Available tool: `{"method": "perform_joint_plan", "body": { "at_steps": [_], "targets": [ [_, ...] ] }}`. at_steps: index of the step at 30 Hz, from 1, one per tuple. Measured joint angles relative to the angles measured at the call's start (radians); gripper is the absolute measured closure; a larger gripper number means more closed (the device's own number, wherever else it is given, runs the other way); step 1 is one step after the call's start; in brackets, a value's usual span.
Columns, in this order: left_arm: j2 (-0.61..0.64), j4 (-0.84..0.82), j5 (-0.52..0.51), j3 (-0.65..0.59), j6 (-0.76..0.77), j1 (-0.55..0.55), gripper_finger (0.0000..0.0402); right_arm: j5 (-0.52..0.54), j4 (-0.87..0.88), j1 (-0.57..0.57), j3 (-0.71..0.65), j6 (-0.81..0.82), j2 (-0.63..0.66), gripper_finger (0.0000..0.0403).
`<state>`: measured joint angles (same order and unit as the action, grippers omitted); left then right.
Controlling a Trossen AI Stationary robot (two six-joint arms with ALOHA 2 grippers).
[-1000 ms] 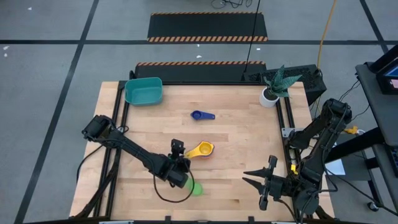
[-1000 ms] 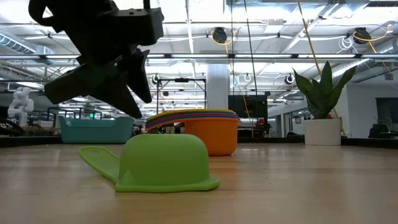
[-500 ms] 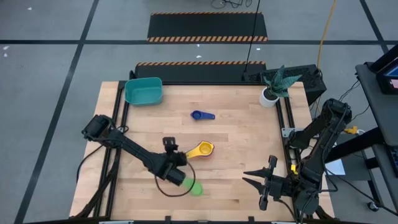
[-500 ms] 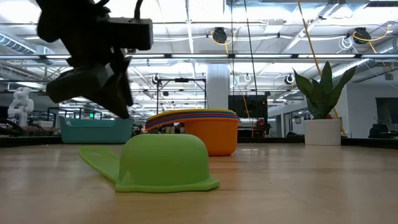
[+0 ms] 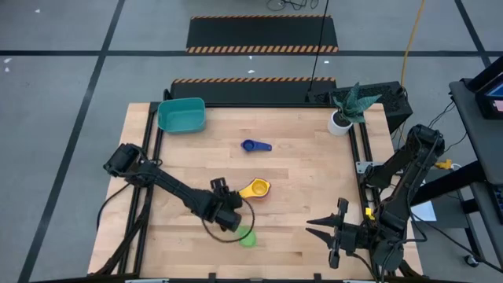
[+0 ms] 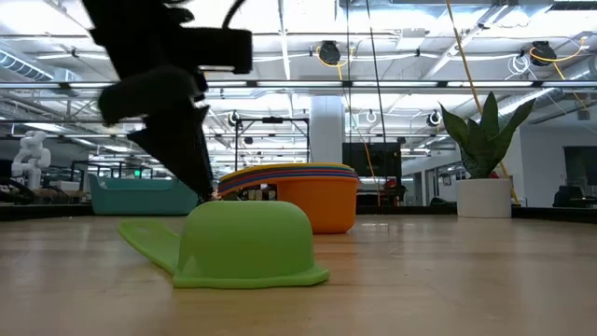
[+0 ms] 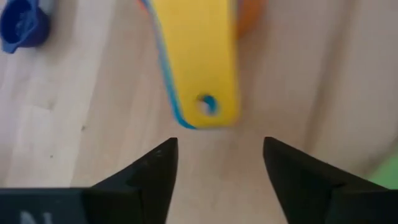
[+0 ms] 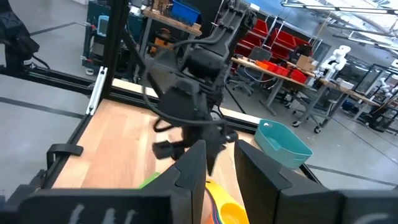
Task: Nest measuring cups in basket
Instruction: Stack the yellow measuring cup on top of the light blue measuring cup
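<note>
A stack of nested measuring cups (image 5: 257,189), yellow on top and orange outside, stands on the table's middle. Its flat handles (image 7: 199,68) point at my left gripper (image 7: 221,149), which hovers open just short of the handle ends and holds nothing. A green cup (image 5: 247,237) lies rim down on the table beside that gripper, toward the near edge. A dark blue cup (image 5: 253,145) sits farther back. The teal basket (image 5: 181,115) stands at the far left corner. My right gripper (image 5: 310,224) waits open near the table's near right, well above the wood.
A white plant pot (image 5: 340,122) with a spiky plant stands at the far right corner. Bare wood lies between the stack and the basket. The black frame rails run along the table's left and right sides.
My left gripper has rolled about its own axis above the spot between the green cup and the stack, staying in about the same place. The cups have not moved.
</note>
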<state>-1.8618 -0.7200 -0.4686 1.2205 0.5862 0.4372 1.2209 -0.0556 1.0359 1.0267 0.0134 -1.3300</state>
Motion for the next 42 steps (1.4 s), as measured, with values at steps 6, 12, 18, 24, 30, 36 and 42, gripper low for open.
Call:
{"method": "perform_joint_plan", "body": {
  "at_steps": [6,12,18,24,30,36,42],
  "targets": [
    [0.0,0.011,0.07,0.0,-0.016,-0.085,0.0112,0.0,-0.001,0.0,0.0,-0.016,0.0,0.0325],
    [0.0,0.052,0.152,0.0,-0.079,-0.15,0.0096,0.0,-0.001,0.0,0.0,-0.021,0.0,0.0325],
    [0.0,0.097,0.274,0.0,-0.1,-0.189,0.0138,0.0,-0.001,0.0,0.0,-0.021,0.0,0.0325],
    [0.0,0.104,0.316,0.0,-0.158,-0.211,0.0216,0.0,-0.001,0.0,0.0,-0.021,0.0,0.0325],
    [0.0,0.125,0.315,0.0,-0.173,-0.214,0.0263,0.0,-0.001,0.0,0.0,-0.021,0.0,0.0325],
    [0.0,0.135,0.278,0.0,-0.158,-0.213,0.0198,-0.008,-0.001,0.0,0.0,-0.021,0.0,0.0325],
    [0.0,0.134,0.25,0.0,-0.154,-0.206,0.0115,-0.022,-0.006,0.0,0.0,-0.021,0.0,0.0325]
  ]
}}
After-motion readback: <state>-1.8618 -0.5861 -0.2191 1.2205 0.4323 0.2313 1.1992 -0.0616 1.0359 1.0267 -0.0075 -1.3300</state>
